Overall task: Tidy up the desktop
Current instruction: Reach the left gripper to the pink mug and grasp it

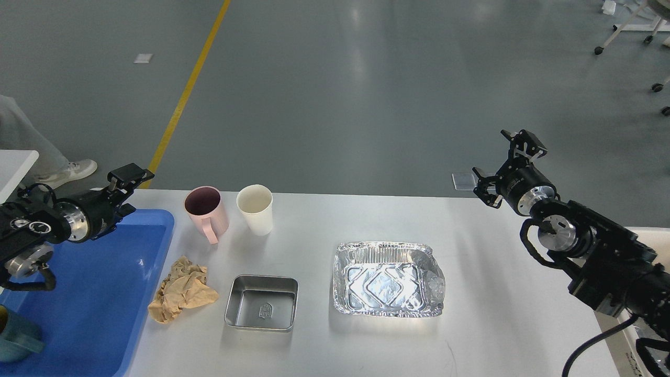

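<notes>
Table [324, 220], white with rounded corners, fills the near half of the view, with grey floor beyond its far edge. A blue tray [131, 314] lies at its left end, and the rim of a teal mug [15, 335] shows at the tray's near left corner, partly cut off by the picture's edge. Just right of the tray lies a crumpled brown paper [182, 289]. Right of the paper, apart from it, sits a small square steel pan [261, 302], open side up. Further right, well apart from the pan, lies a larger foil tray [388, 279] with a dented right wall. Near the far edge stand a pink mug [206, 211], upright with its handle toward the near side, and a white paper cup [255, 208], upright just beside it on the right; the two are close but do not touch.

Left pincer [127, 183] hangs over the far edge of the blue tray, left of the pink mug and apart from it. One finger points up and right, but I cannot tell whether the fingers are spread or closed; nothing shows between them. Right pincer [506, 165] is raised past the table's far right corner, seen against the floor. Its two fingers stand clearly spread, with nothing between them. The right arm runs down to the right edge of the picture, over a strip of cream-white bin [628, 335] beside the table.
</notes>
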Motion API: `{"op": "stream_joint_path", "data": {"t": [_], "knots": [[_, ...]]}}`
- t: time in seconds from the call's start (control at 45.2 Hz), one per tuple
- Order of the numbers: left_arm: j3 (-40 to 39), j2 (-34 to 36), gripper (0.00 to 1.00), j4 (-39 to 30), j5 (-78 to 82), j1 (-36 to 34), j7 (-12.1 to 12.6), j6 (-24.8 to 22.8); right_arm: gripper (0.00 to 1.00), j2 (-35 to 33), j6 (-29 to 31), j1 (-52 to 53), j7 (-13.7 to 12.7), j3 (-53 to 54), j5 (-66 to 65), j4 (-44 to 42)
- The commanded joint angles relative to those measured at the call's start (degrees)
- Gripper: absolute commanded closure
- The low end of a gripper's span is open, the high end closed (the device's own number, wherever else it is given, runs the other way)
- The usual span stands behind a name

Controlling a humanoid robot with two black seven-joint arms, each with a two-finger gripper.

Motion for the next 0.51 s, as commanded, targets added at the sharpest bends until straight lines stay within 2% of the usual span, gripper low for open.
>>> {"op": "stream_joint_path", "data": {"t": [0.0,0.332,0.487], "knots": [[4.31,-6.1,0.06,4.52,0.0,-2.57,-0.3,3.24,0.0,-0.23,-0.01,-0.12,0.0,0.04,-0.02,-0.08],[14.51,-17.88,0.11,18.4,2.02,-8.02,-0.21,3.86,0.0,-0.49,-0.01,-0.56,0.0,-0.05,-0.02,-0.25],[17.41,-19.64,0.15,20.96,4.48,-8.55,0.05,3.95,0.0,-0.58,-0.01,-0.56,-0.09,0.04,-0.11,-0.25]]}}
